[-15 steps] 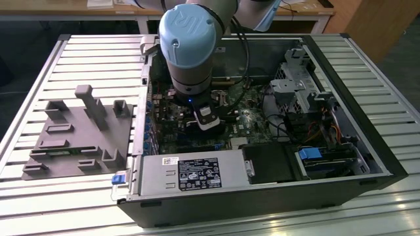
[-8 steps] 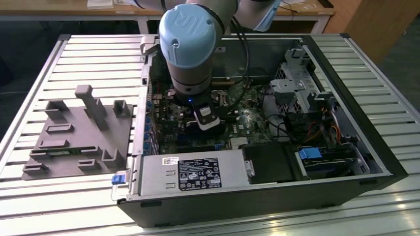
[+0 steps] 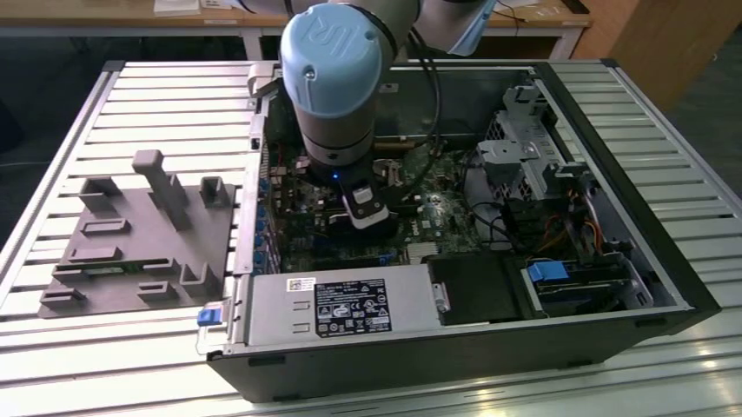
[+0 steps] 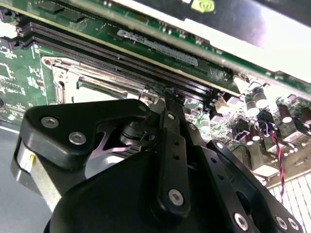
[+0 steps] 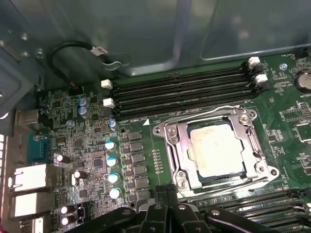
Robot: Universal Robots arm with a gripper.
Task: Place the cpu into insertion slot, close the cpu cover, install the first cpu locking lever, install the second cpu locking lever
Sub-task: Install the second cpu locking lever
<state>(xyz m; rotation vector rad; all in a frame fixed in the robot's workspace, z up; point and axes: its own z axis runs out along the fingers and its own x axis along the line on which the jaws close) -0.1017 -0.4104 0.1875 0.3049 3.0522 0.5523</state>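
In the first wrist view the cpu (image 5: pixel 215 148), a pale silver square, lies in the insertion slot (image 5: pixel 200 180) on the green motherboard. The silvery cpu cover (image 5: pixel 177 145) lies flat around it, framing the chip. Thin wire locking levers (image 5: pixel 165 155) run along the socket's sides; whether they are latched I cannot tell. My gripper (image 5: pixel 169 196) is shut with nothing between its fingers, its tips just off the socket's edge. In the second wrist view the gripper (image 4: pixel 167 97) reaches a corner of the socket frame (image 4: pixel 73 80). The exterior view has the gripper (image 3: pixel 368 217) low inside the case.
Black memory slots (image 5: pixel 180 94) run beside the socket. The open computer case (image 3: pixel 579 287) holds a power supply (image 3: pixel 336 308), a drive cage (image 3: pixel 527 161) and loose cables. A grey fixture block (image 3: pixel 139 234) sits on the slatted table at the exterior view's left.
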